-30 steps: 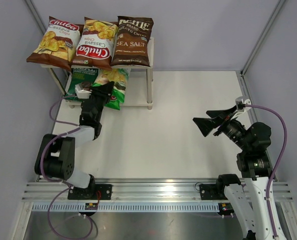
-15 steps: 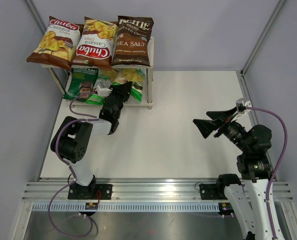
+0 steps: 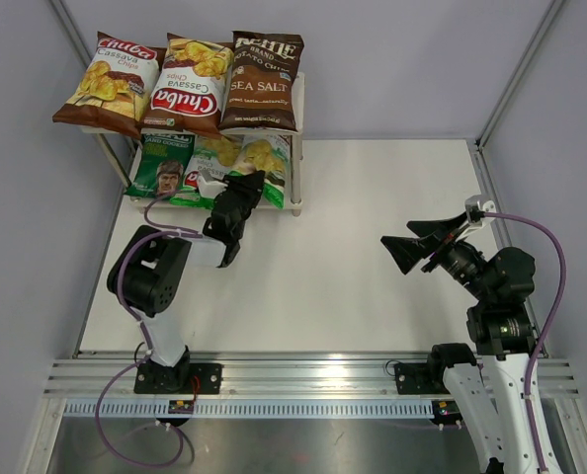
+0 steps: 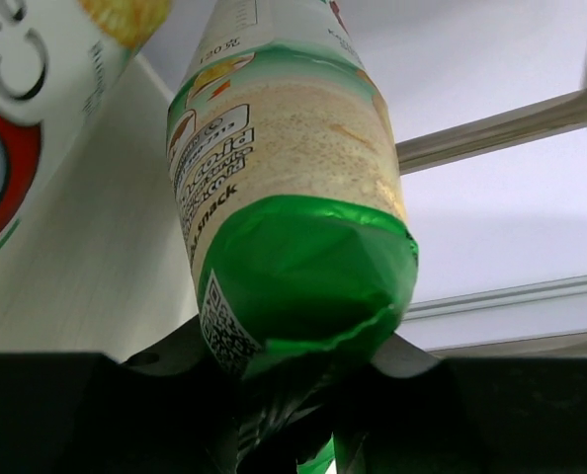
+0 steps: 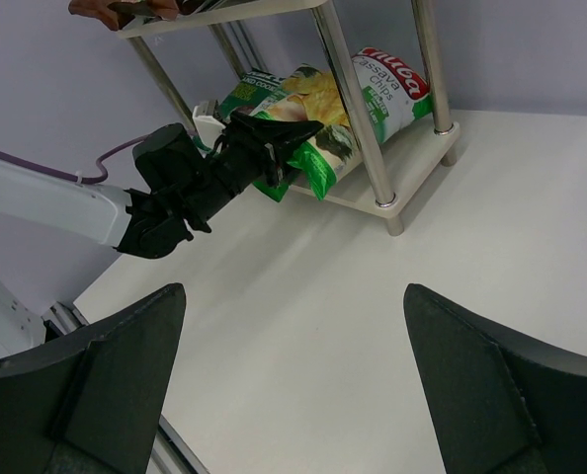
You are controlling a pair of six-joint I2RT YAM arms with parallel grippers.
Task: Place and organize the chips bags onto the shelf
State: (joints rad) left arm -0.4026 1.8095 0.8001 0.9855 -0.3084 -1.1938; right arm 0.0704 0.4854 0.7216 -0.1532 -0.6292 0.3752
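The left pincer [image 3: 246, 186], clamped on the bottom edge of a green Chuba bag [image 3: 266, 158], is carrying it rightward along the lower board of the shelf [image 3: 295, 170] into the right-hand slot, likely completing that row. The right pincer [image 3: 412, 239] is hanging spread apart, well right of the shelf.

- Chuba Cassava bag [image 4: 293, 247] in black left gripper [image 3: 246, 186]: green and cream
- face bag [image 3: 162, 166] left of gripper: dark green
- Kettle bag [image 3: 264, 84] beyond gripper: dark brown
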